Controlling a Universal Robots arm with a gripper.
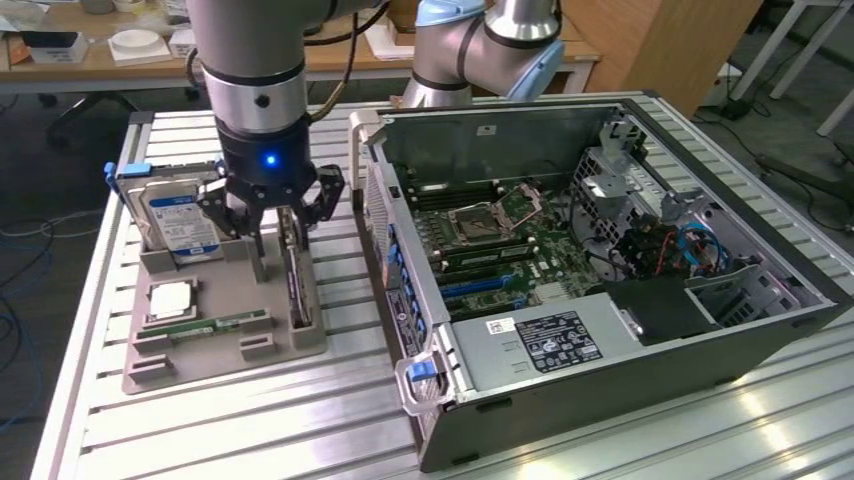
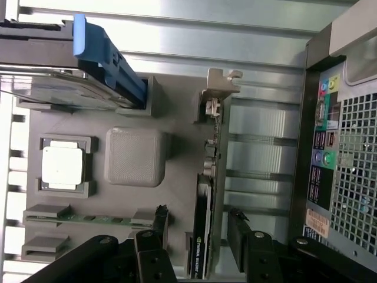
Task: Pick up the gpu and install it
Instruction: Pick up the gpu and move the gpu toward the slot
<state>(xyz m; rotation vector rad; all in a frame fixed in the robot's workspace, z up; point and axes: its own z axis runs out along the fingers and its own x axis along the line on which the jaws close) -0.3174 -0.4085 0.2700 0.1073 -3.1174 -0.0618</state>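
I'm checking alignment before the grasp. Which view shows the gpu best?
The wrist view: the gpu runs edge-on from its metal bracket to between the open jaws. The exterior view shows it standing on edge in the grey holder, partly behind the gripper.

The exterior view looks down at a slant from high up and some way back. It takes in most of the slatted worktop (image 1: 240, 430), with the grey parts tray (image 1: 200, 360) toward the exterior view's left and the open computer case (image 1: 641, 390) toward its right. The wrist view sits just behind the tool (image 2: 197, 221) and faces straight down along it, close above the tray. Both views share the tray with its hard drive (image 1: 180, 215) and the gpu (image 1: 302, 295), a strip of worktop beside it, and the case's rear panel (image 2: 347, 165) facing the tray.
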